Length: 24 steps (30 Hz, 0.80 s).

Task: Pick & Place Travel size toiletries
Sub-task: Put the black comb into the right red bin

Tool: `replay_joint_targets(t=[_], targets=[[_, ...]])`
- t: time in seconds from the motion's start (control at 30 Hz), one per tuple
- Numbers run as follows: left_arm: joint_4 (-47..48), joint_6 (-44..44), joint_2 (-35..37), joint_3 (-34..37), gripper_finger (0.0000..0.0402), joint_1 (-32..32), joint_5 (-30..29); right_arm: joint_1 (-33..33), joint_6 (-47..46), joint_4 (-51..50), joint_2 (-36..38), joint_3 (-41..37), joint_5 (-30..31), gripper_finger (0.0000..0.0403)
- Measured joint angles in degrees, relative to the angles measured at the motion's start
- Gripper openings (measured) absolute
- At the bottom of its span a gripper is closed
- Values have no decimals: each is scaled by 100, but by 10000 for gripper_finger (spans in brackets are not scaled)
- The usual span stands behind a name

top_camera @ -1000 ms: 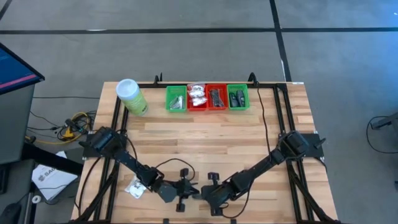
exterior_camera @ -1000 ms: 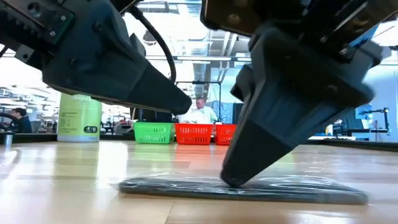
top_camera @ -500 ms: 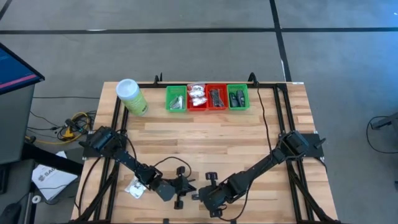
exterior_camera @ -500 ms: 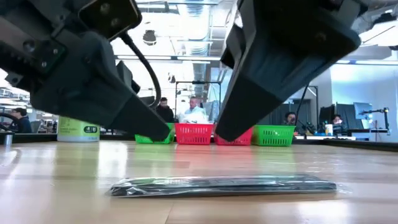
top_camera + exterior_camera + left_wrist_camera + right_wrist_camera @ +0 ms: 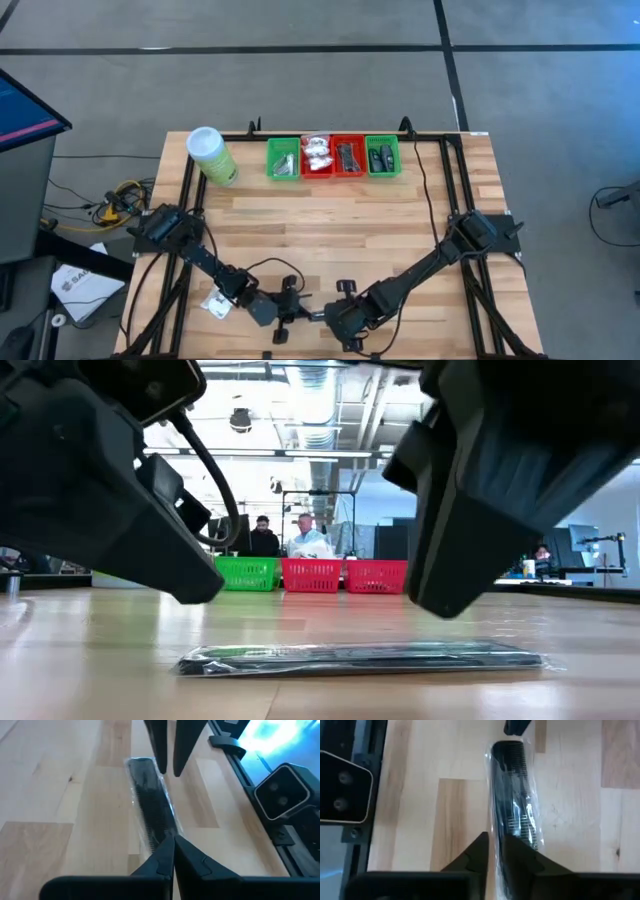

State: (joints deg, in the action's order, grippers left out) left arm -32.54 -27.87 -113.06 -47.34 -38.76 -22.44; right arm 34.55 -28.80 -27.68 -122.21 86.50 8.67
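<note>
Two hands are hovering over a wrapped black comb lying flat on the desk: the left hand is pinched closed and empty, the right hand slightly parted, gripping nothing.

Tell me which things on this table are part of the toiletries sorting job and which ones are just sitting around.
Part of the job:
- wrapped black comb lying flat between both grippers
- white packets by the left arm
- items already in the trays

Just sitting around:
- green canister with white lid
- cables off the table's left edge
</note>
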Motion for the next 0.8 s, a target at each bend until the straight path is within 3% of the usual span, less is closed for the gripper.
replay_joint_targets(t=[0.47, 0.6, 0.8], targets=[[-175, 19, -476, -162, 2, 106, -109, 52, -123, -138, -199, -5, 97, 237], [-306, -352, -728, -185, 2, 186, -46, 27, -104, -39, -328, 34, 137, 251], [-318, -501, -879, -190, 2, 205, -7, 6, -123, -139, -586, 64, 168, 237]])
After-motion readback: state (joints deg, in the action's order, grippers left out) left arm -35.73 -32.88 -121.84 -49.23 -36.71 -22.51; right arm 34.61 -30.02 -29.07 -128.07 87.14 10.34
